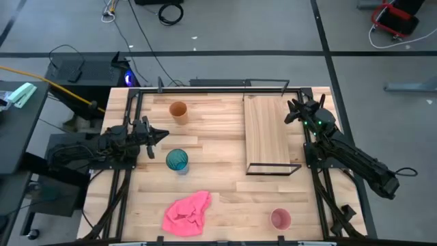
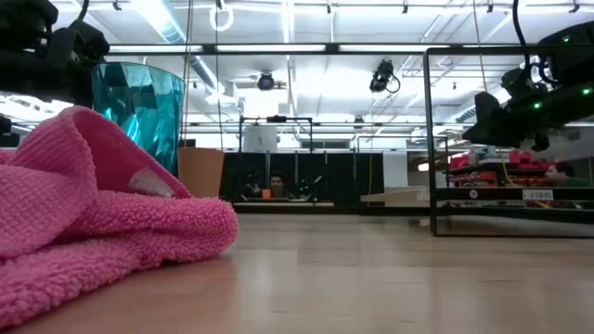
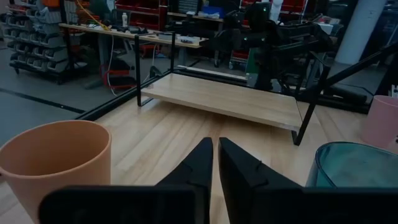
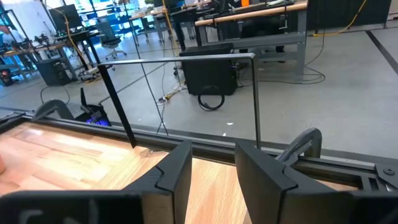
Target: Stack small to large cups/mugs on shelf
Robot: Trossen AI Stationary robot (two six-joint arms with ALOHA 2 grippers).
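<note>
From above, the table [image 1: 225, 198] carries the shelf [image 1: 268, 133] toward three o'clock, with the orange cup [image 1: 179, 111] at about eleven o'clock, the teal cup [image 1: 177, 160] just left of centre, the pink cup [image 1: 280, 219] near five o'clock, and a pink cloth [image 1: 187, 212] at about seven o'clock. All three cups stand apart from each other and off the shelf. The left gripper [image 1: 160, 134] sits at nine o'clock, between the orange and teal cups, holding nothing. The right gripper [image 1: 291, 111] hovers at two o'clock by the shelf's far right corner.

At table height, the cloth fills the near left, the teal cup upright behind it, and the shelf's black frame rises on the right.

Through the left wrist camera, the fingers [image 3: 239, 174] are nearly together and empty, the orange and teal cups on either side, the shelf beyond.

Through the right wrist camera, the fingers [image 4: 264, 174] stand apart, empty, over the table's edge.
</note>
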